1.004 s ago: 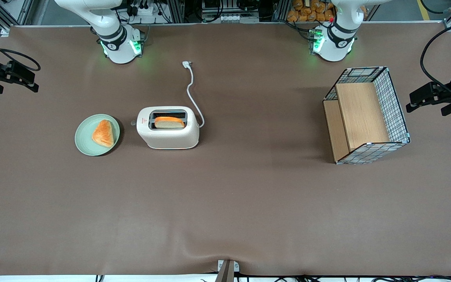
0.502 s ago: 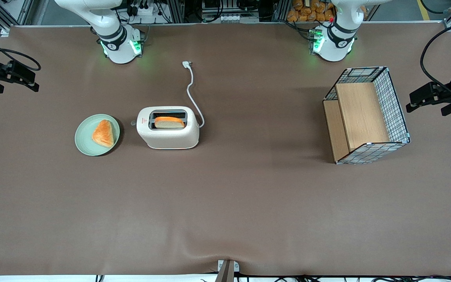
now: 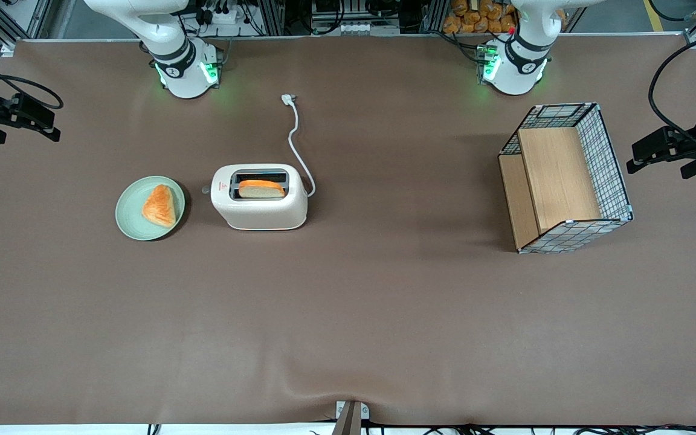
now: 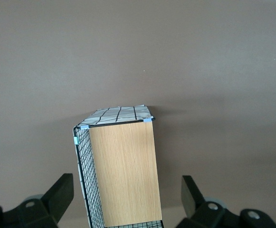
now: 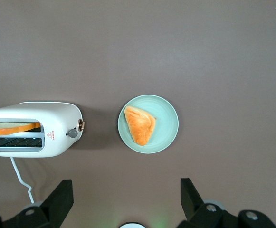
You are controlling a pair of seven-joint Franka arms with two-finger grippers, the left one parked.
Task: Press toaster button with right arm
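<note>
Claw [image 5: 123, 202] spread wide, high above table, well apart from toaster button [image 5: 72, 133].

No words, brands or numbers can be read. The only sign is a small red triangle mark [image 3: 222, 185] on top of the toaster [image 3: 260, 197], left of its slots, near the frame's middle.

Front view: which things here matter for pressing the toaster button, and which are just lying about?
Job:
toaster
button on its narrow end, facing the plate
gripper, jaws open, high over the working arm's table end

Lying about:
plate with pastry
bread slice in slot
wire basket
</note>
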